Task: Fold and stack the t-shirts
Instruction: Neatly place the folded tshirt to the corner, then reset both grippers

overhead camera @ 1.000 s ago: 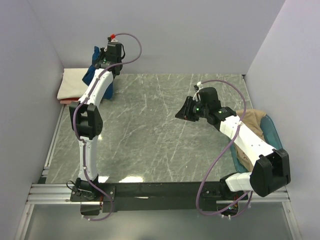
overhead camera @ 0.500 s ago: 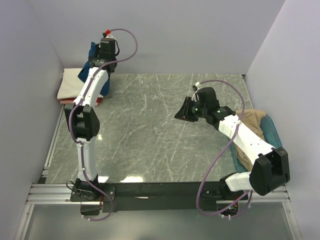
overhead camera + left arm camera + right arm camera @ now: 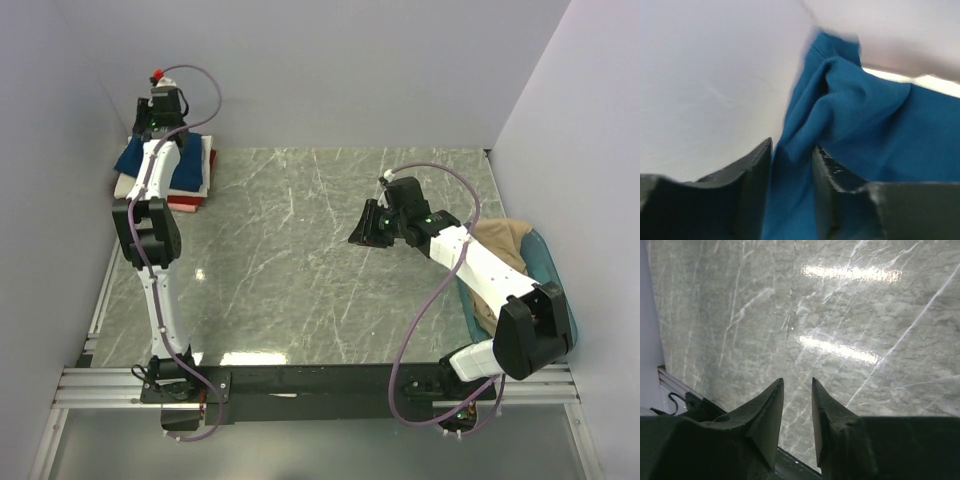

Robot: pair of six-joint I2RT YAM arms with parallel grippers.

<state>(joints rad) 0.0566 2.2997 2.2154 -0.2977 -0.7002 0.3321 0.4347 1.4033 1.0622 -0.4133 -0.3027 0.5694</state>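
- Blue t-shirt [image 3: 172, 170] lies on top of the stack in the far-left corner of the table [image 3: 300, 270].
- Below it a cream t-shirt [image 3: 126, 186] shows at the edge, and a red t-shirt [image 3: 186, 203] sits at the bottom.
- Left gripper [image 3: 792, 195] is over the far side of the stack, near the wall, with its jaws a little apart.
- Blue cloth shows in the gap and a fold runs down into it. I cannot tell if that fold is pinched or loose.
- Right gripper [image 3: 796, 420] hangs over bare marble mid-table, fingers slightly spread, nothing between them.
- Tan t-shirt [image 3: 500, 240] is bunched and unfolded in the teal tub [image 3: 550, 270] at the right edge, well apart from the stack.
- Step, as I judge it: placing the folded blue tee on the stack, at the point of letting go.
- Next move calls for the left jaws to spread fully and lift straight up so the top layer does not drag.
- After that, 1 tee is left: the right arm is nearest to pull it out of the tub.
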